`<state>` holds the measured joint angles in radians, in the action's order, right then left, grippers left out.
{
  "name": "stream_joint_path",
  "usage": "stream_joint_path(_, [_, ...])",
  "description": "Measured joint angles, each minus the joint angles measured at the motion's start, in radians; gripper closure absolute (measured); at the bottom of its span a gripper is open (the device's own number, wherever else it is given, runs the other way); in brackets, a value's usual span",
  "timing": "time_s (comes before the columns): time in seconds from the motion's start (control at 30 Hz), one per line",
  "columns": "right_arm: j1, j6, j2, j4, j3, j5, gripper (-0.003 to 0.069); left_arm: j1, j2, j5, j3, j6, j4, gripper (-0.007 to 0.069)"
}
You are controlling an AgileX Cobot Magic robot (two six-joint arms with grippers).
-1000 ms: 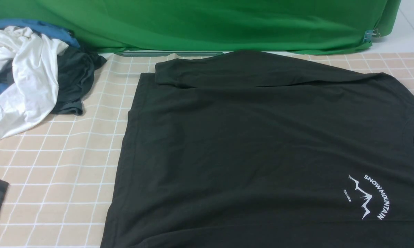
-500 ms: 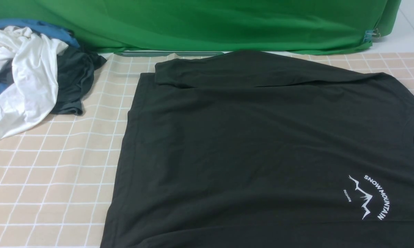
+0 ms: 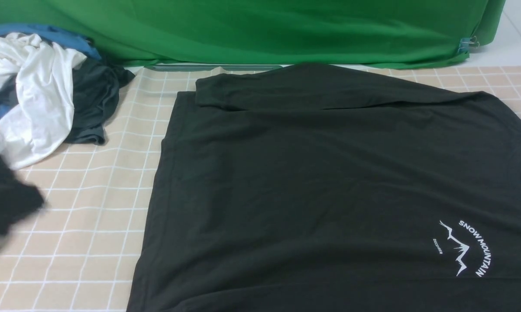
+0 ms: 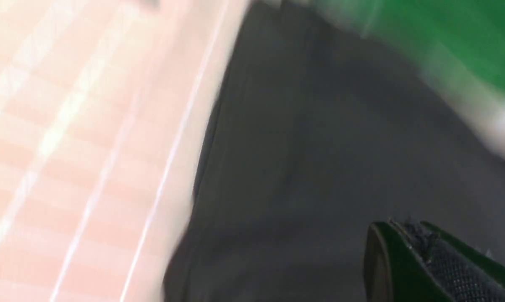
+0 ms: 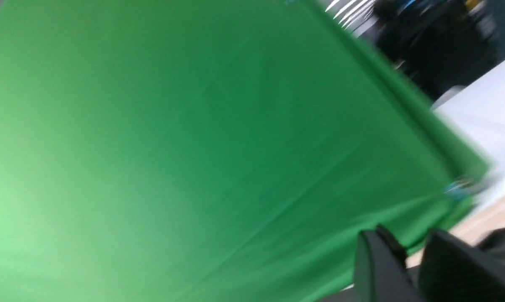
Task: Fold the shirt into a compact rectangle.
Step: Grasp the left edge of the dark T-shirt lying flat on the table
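The black shirt (image 3: pixel 321 182) lies spread flat on the checked tablecloth (image 3: pixel 82 216). Its white mountain print (image 3: pixel 464 247) is at the right and its far sleeve (image 3: pixel 286 91) is folded in over the body. A dark blurred shape, my left arm (image 3: pixel 4 203), shows at the left edge, apart from the shirt's hem. In the left wrist view my left gripper (image 4: pixel 405 226) has its green fingers shut with nothing in them, above the bare tablecloth left of the shirt (image 4: pixel 319 147). My right gripper (image 5: pixel 407 239) faces the green backdrop with a narrow gap between its black fingers. It is out of the front view.
A pile of white, blue and dark grey garments (image 3: pixel 39 95) sits at the far left of the table. A green backdrop (image 3: pixel 264 30) hangs behind the table's far edge, held by a clip (image 3: pixel 468 43) at the right.
My left arm has swung into the front view at the left edge, higher than a second ago, blurred. The shirt has not moved.
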<state>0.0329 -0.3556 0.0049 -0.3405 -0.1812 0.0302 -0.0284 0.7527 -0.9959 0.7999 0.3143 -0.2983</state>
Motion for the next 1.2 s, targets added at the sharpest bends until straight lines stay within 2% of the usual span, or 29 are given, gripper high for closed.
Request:
stream_joint_path(0.03, [0.003, 0.0, 0.0, 0.0, 0.0, 0.0, 0.0519, 0.0, 0.01, -0.005, -0.001, 0.0, -0.006, 0.0611])
stream_joint_path(0.07, [0.025, 0.069, 0.028, 0.001, -0.103, -0.144, 0.0574, 0.0, 0.087, -0.023, -0.012, -0.069, -0.048, 0.0611])
stream_joint_path(0.13, [0.068, 0.188, 0.127, 0.002, -0.28, -0.342, 0.0622, 0.0, 0.162, -0.021, -0.033, -0.11, -0.078, 0.0611])
stream_joint_path(0.17, [0.072, 0.198, 0.138, 0.002, -0.294, -0.358, 0.0622, 0.0, 0.174, -0.02, -0.036, -0.112, -0.083, 0.0612])
stream_joint_path(0.2, [0.103, 0.268, 0.245, 0.002, -0.409, -0.501, 0.0624, -0.005, 0.218, 0.004, -0.058, -0.151, -0.106, 0.0613])
stream_joint_path(0.27, [0.119, 0.295, 0.311, 0.003, -0.464, -0.578, 0.0624, -0.016, 0.241, 0.021, -0.069, -0.175, -0.109, 0.0613])
stream_joint_path(0.3, [0.141, 0.332, 0.415, 0.004, -0.538, -0.69, 0.0624, -0.051, 0.276, 0.039, -0.08, -0.186, -0.106, 0.0613])
stream_joint_path(0.4, [0.17, 0.395, 0.57, 0.005, -0.612, -0.825, 0.0622, -0.164, 0.331, 0.05, -0.087, -0.121, -0.061, 0.0613])
stream_joint_path(0.43, [0.184, 0.422, 0.631, 0.005, -0.626, -0.865, 0.062, -0.219, 0.352, 0.05, -0.089, -0.063, -0.026, 0.0613])
stream_joint_path(0.57, [0.226, 0.461, 0.754, 0.007, -0.63, -0.903, 0.062, -0.432, 0.442, 0.051, -0.089, 0.146, 0.161, 0.0613])
stream_joint_path(0.67, [0.255, 0.466, 0.788, 0.009, -0.62, -0.887, 0.0616, -0.56, 0.515, 0.056, -0.089, 0.241, 0.298, 0.0613])
stream_joint_path(0.73, [0.273, 0.466, 0.791, 0.009, -0.606, -0.874, 0.0613, -0.612, 0.552, 0.063, -0.089, 0.271, 0.34, 0.0612])
stream_joint_path(0.87, [0.292, 0.467, 0.79, 0.008, -0.581, -0.852, 0.0604, -0.631, 0.606, 0.091, -0.089, 0.282, 0.412, 0.0596])
stream_joint_path(1.0, [0.293, 0.467, 0.78, 0.006, -0.566, -0.843, 0.0588, -0.629, 0.638, 0.144, -0.089, 0.282, 0.458, 0.0477])
stream_joint_path(1.2, [0.293, 0.468, 0.777, 0.002, -0.564, -0.818, 0.0565, -0.629, 0.664, 0.244, -0.121, 0.364, 0.474, 0.023])
